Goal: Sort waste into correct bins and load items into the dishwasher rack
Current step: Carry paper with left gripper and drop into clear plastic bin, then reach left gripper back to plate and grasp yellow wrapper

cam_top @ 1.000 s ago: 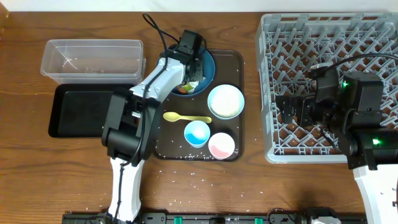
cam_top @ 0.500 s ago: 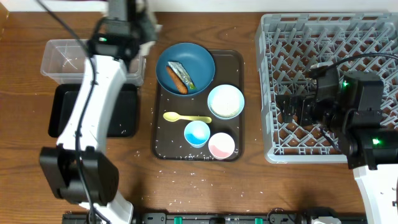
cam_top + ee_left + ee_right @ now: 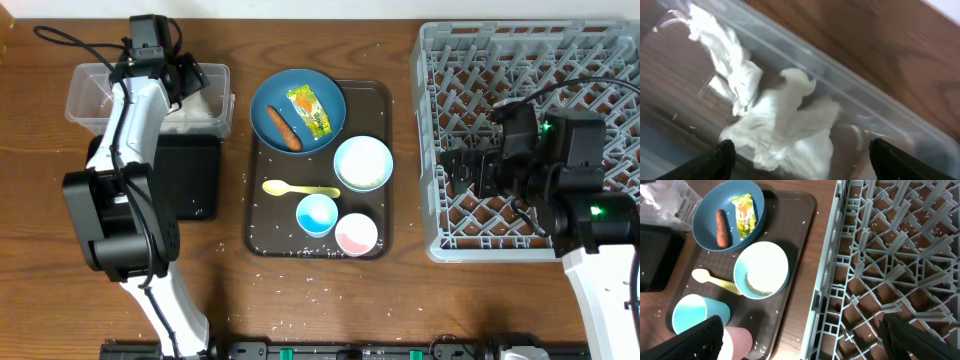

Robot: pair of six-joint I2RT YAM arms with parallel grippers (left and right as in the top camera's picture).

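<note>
My left gripper (image 3: pixel 190 78) hangs open over the right end of the clear tub (image 3: pixel 100 90). The crumpled white tissue (image 3: pixel 785 120) lies loose inside the tub, just beyond the spread fingertips (image 3: pixel 720 160). The dark-blue bowl (image 3: pixel 298 112) holds the yellow-green wrapper (image 3: pixel 311 110) and the orange stick (image 3: pixel 284 128). Beside it are the white bowl (image 3: pixel 362 163), yellow spoon (image 3: pixel 298 189), blue cup (image 3: pixel 316 214) and pink cup (image 3: pixel 355 234). My right gripper (image 3: pixel 455 170) stands open and empty over the left edge of the grey rack (image 3: pixel 520 60).
The bowls, spoon and cups sit on a dark brown serving tray (image 3: pixel 378 100). A shallow black tray (image 3: pixel 195 180) lies in front of the tub, partly under my left arm. Rice grains (image 3: pixel 300 280) are scattered on the wooden table and in the rack.
My left arm swung from the dark-blue bowl over to the clear tub with the tissue, then opened and dropped it there. The wrapper now shows in the bowl. The right arm stayed put.
</note>
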